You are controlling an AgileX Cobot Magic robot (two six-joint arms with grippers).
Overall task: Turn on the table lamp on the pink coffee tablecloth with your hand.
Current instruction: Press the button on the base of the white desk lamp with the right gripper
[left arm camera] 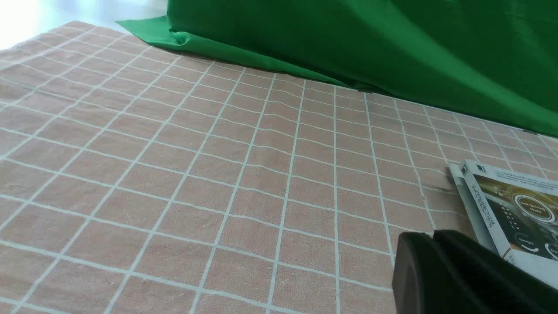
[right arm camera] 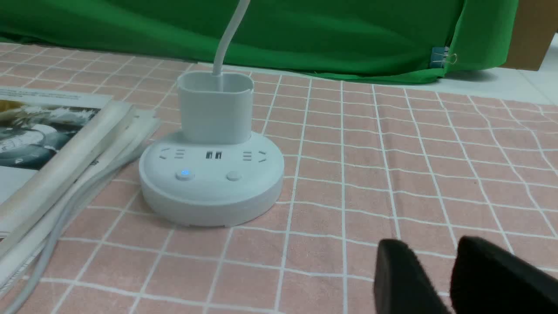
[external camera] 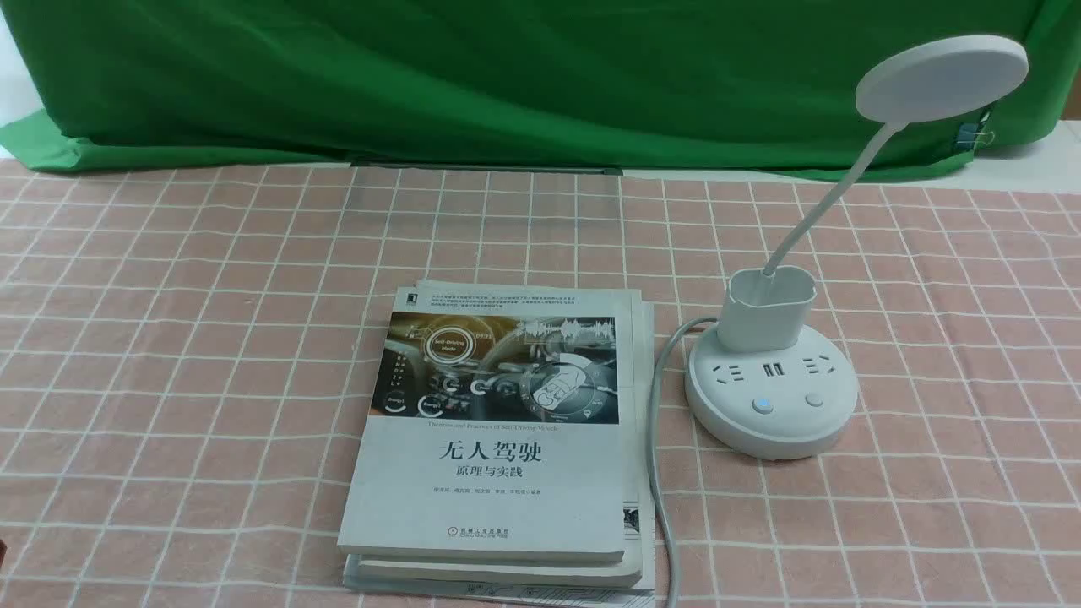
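Bare pink tablecloth (external camera: 946, 355) right of and in front of table lamp (external camera: 770, 397): open approach to base buttons. Left flank hemmed by grey cord (external camera: 654, 439) just beside base, then stacked books (external camera: 498, 447). Neck and disc head leaning overhead, rear right. Wide bare cloth left of books.

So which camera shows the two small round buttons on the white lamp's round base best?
The right wrist view: the blue-lit round button and the plain white button sit close and large on the white round lamp base. The front view shows both, smaller. The left wrist view misses the lamp entirely.
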